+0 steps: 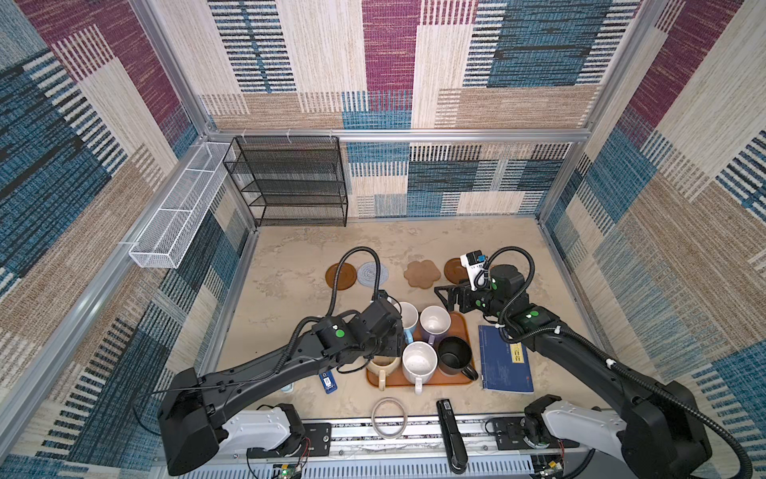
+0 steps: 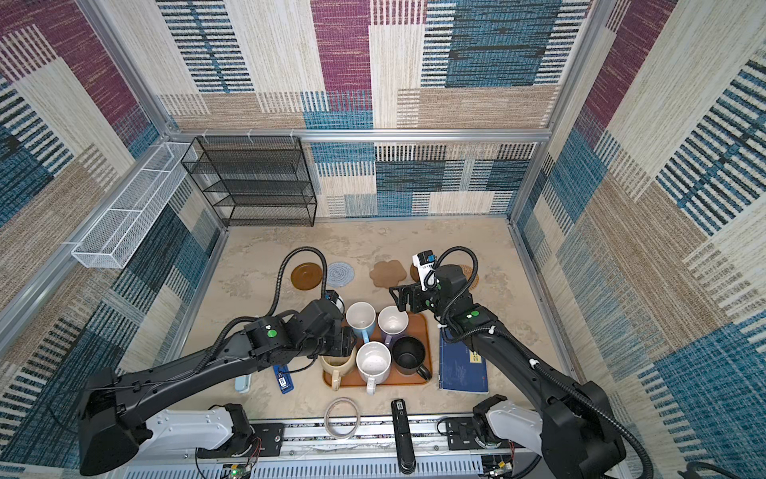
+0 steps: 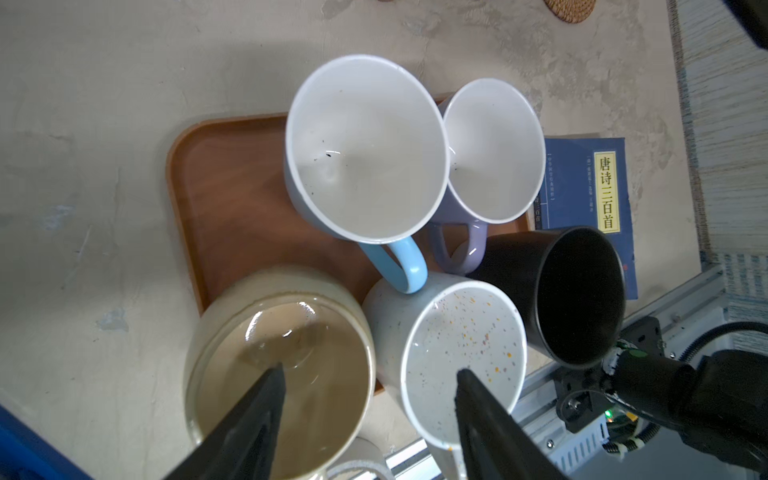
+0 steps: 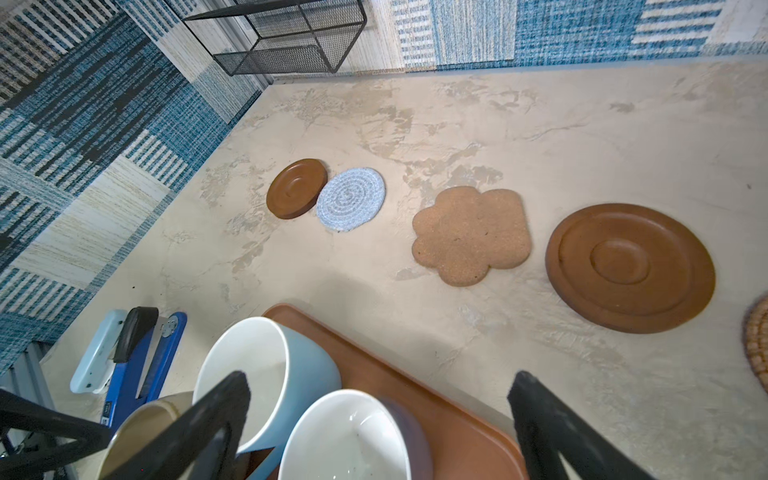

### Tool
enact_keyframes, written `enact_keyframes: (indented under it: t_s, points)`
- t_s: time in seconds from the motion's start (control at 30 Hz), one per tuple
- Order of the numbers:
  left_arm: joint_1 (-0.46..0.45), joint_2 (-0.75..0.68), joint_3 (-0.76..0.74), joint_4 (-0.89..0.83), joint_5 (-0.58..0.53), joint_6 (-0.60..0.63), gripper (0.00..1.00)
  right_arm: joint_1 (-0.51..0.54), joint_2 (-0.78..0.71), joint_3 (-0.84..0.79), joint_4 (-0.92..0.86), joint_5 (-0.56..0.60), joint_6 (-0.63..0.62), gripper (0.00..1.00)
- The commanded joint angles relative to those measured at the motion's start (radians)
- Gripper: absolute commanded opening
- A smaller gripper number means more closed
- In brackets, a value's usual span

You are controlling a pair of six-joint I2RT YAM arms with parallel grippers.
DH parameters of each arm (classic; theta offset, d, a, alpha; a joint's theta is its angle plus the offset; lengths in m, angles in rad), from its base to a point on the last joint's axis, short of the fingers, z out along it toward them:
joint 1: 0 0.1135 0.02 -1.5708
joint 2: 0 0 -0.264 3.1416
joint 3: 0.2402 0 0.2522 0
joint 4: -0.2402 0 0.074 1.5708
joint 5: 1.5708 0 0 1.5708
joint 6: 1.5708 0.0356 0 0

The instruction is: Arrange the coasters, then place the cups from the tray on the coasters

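Top views, tray: I see the tray at the near middle of the bench, with all five cups on it.
Top views, cups: the light blue cup and lavender cup stand at the tray's far edge. The beige cup, speckled white cup and black cup stand along its near edge.
Top views, coasters: they lie in a row beyond the tray's far edge: a dark wooden disc, the woven round, the flower coaster and a second wooden disc.
Top views, book: a dark blue book lies just beside the tray's right edge.
Top views, left arm: it sits over the tray's near left corner, and the wrist hides its jaws from me.
Left wrist, left jaws: they are partly apart and I see no grip. One fingertip is over the beige cup's inside and the other over the speckled white cup's inside, with the two cups' adjoining walls between them. I cannot tell whether either tip touches.
Right wrist, right jaws: they are spread wide and empty above the tray's far edge, with the lavender cup below the gap.
Right wrist, coasters: the first disc touches the woven round. The rattan round lies past the second disc, farthest toward the tray's right.
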Motion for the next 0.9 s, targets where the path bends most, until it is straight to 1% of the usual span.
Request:
enact_keyframes:
  t_s: [0.0,0.07,0.1,0.17,0.23,0.33,0.4,0.5,0.53,0.67,0.8,0.87]
  points:
    - [-0.018,0.055,0.035,0.042,-0.074,-0.097,0.66,0.002,-0.023,0.011,-0.086,-0.04,0.03,1.0]
    - [-0.018,0.1,0.064,0.042,-0.061,-0.101,0.63,0.002,-0.033,0.003,-0.108,-0.103,0.035,0.99]
    - [-0.018,0.118,0.078,0.037,-0.061,-0.102,0.6,0.002,-0.037,-0.007,-0.1,-0.133,0.046,0.99]
    - [-0.02,0.149,0.109,0.018,-0.072,-0.104,0.6,0.003,-0.05,-0.041,-0.054,-0.22,0.06,0.98]
    - [-0.02,0.167,0.119,0.019,-0.079,-0.111,0.58,0.002,-0.04,-0.038,-0.059,-0.26,0.059,0.93]
    - [-0.02,0.199,0.145,0.008,-0.088,-0.104,0.57,0.003,-0.035,-0.025,-0.078,-0.26,0.057,0.88]
    - [-0.023,0.213,0.159,-0.003,-0.09,-0.105,0.56,0.003,-0.045,-0.03,-0.079,-0.246,0.062,0.88]
    - [-0.038,0.228,0.157,-0.001,-0.101,-0.131,0.53,0.003,-0.059,-0.038,-0.079,-0.224,0.065,0.88]
    - [-0.042,0.238,0.16,-0.003,-0.109,-0.131,0.49,0.003,-0.063,-0.04,-0.078,-0.22,0.066,0.88]
    - [-0.044,0.267,0.191,-0.019,-0.13,-0.127,0.48,0.003,-0.072,-0.045,-0.067,-0.201,0.076,0.87]
    - [-0.046,0.299,0.22,-0.077,-0.167,-0.14,0.47,0.003,-0.065,-0.045,-0.073,-0.178,0.081,0.87]
    - [-0.046,0.304,0.216,-0.078,-0.181,-0.15,0.44,0.003,-0.068,-0.044,-0.076,-0.167,0.081,0.87]
